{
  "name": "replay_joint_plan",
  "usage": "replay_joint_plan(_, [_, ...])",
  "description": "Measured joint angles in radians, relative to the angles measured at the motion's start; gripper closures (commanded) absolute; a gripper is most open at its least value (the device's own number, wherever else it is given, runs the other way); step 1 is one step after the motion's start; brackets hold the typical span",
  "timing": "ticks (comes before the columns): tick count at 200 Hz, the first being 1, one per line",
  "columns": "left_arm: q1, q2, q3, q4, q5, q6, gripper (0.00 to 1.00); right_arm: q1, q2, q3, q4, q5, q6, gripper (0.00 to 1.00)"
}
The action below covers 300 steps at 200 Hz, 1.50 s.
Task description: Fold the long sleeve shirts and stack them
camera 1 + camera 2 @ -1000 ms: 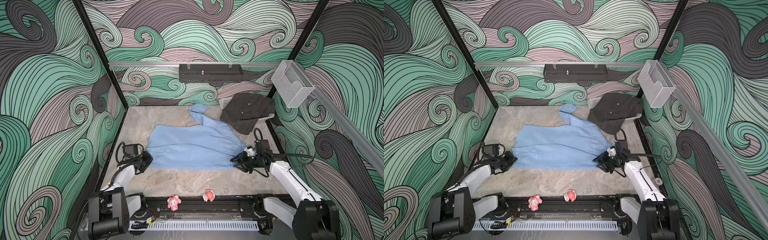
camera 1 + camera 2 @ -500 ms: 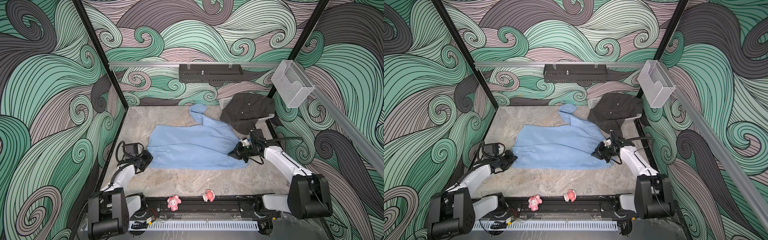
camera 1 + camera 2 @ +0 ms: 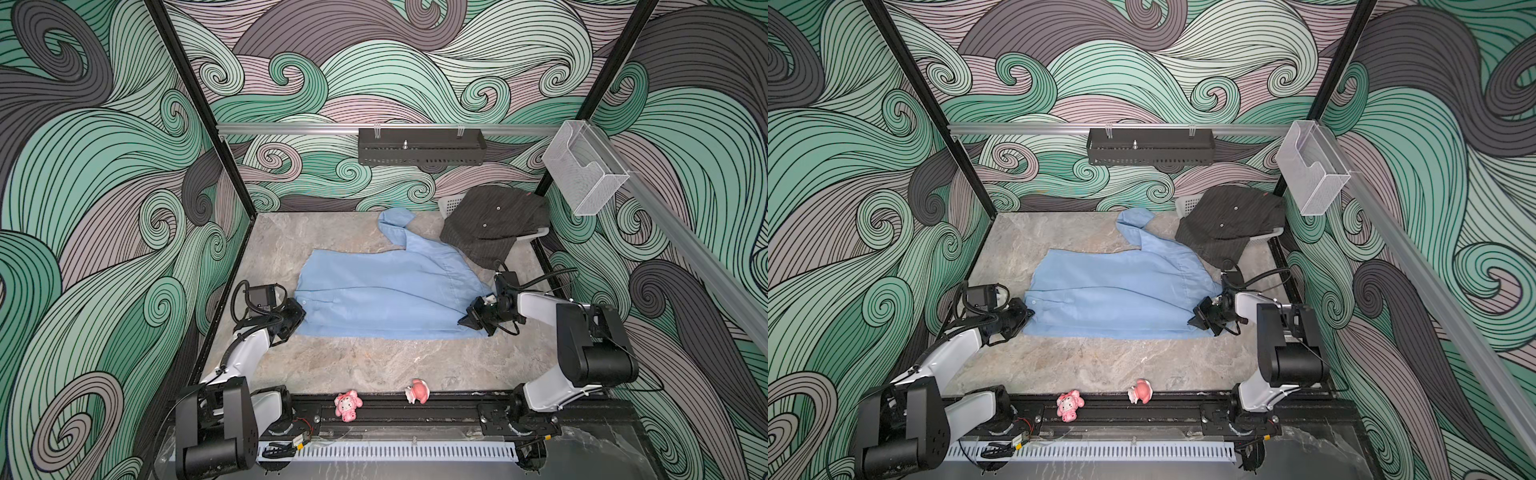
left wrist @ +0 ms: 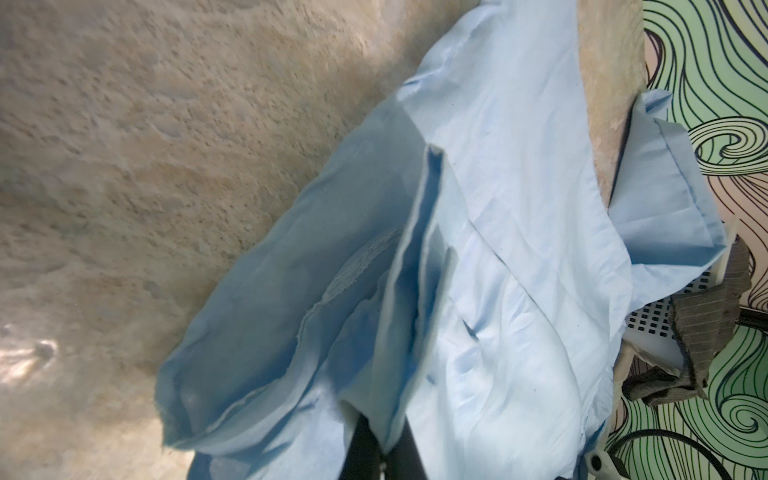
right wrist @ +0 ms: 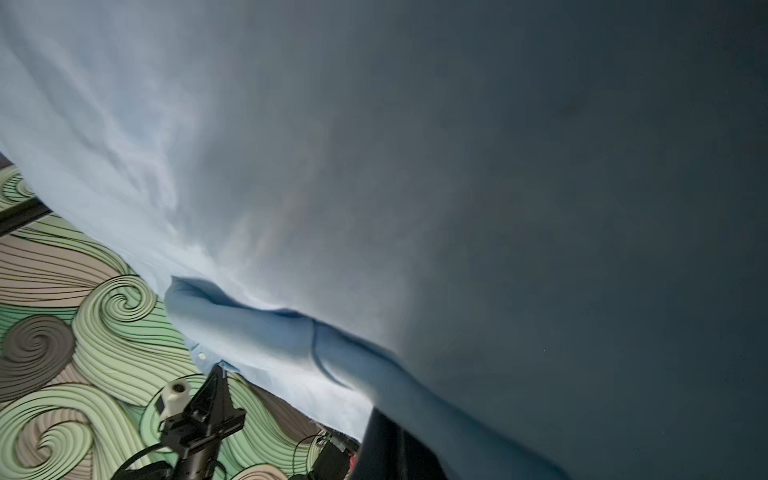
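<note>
While I count from my console, I find two shirts, two grippers, two pink toys [image 3: 348, 405] (both on the black rail [image 3: 449, 411] behind the grippers, well apart from any cloth) and one white basket [image 3: 451, 203].

The light blue shirt [image 3: 386, 291] lies spread on the grey table [image 3: 374, 365] between the two grippers and touches both. One sleeve runs off toward the back wall, away from both of them.

The left gripper [image 3: 300, 311] is closed at one side edge of that shirt. In the left wrist view its dark fingers [image 4: 361, 449] pinch a fold of blue cloth, and the rest of the shirt stretches out ahead of them.

The right gripper [image 3: 464, 322] is closed too, at the opposite near corner of the same shirt. In the right wrist view a rolled fold of blue cloth runs down to its finger [image 5: 386, 444], and cloth fills most of the view beyond.

The dark pinstriped shirt [image 3: 494, 224] lies heaped over the basket, beyond the right gripper toward the back corner. It is apart from that gripper and well apart from the left one.
</note>
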Motion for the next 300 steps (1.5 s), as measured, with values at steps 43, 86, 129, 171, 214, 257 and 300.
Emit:
replay_joint_plan(43, [-0.001,0.033,0.000,0.001,-0.013,0.003,0.69,-0.019,0.023,0.000,0.054,-0.035,-0.023,1.00])
replay_joint_plan(86, [-0.002,-0.006,0.048,-0.105,-0.077,0.027,0.46,-0.018,-0.007,0.001,0.014,-0.002,-0.063,0.97])
replay_joint_plan(129, [-0.048,-0.193,0.229,-0.165,-0.092,0.063,0.51,0.054,-0.123,0.107,-0.172,0.108,-0.121,0.85])
replay_joint_plan(171, [-0.245,0.025,0.330,-0.150,-0.065,0.057,0.58,0.177,-0.075,0.262,-0.202,0.154,-0.132,0.84])
replay_joint_plan(214, [-0.286,0.289,0.276,-0.150,-0.034,0.006,0.63,0.257,0.090,0.271,-0.206,0.187,-0.119,0.82])
replay_joint_plan(257, [-0.214,0.306,0.186,-0.177,-0.019,-0.011,0.60,0.318,0.088,0.220,-0.220,0.216,-0.116,0.80])
replay_joint_plan(300, [-0.083,0.177,0.067,-0.206,0.042,-0.018,0.58,0.381,-0.013,0.117,-0.243,0.233,-0.123,0.78])
